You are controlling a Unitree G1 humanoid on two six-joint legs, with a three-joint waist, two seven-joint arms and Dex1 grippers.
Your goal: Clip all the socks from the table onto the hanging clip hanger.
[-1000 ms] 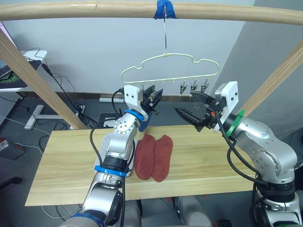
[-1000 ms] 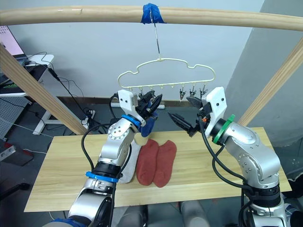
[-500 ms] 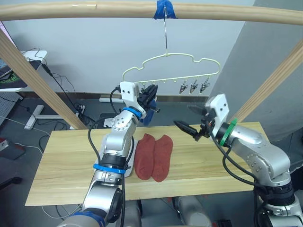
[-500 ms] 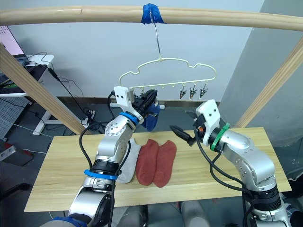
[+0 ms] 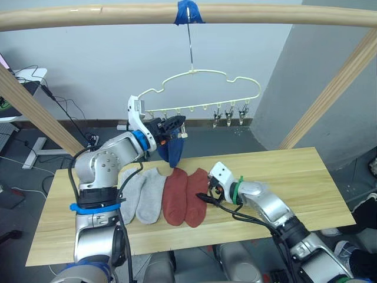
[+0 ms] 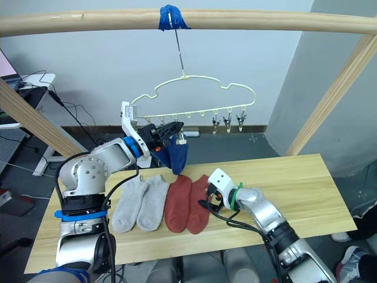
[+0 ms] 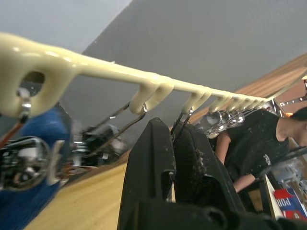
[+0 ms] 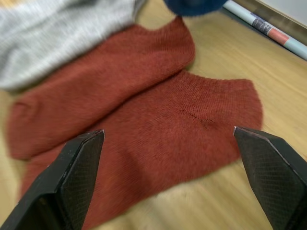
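Wooden planks make up the long counter [image 5: 306,177], and four socks lie on it side by side: two grey socks [image 5: 144,188] and two red socks [image 5: 185,194]. Above it, the yellow clip hanger [image 5: 197,88] hangs by its hook from a round wooden pole [image 5: 265,15], with a blue sock [image 5: 171,150] hanging from a clip near its left end. The left gripper [image 5: 177,127] is up by the clips with its fingers [image 7: 158,163] pressed close together and holding a clip, while the right gripper [image 8: 172,158] is low over the red socks with its fingers [image 8: 72,167] spread wide and empty.
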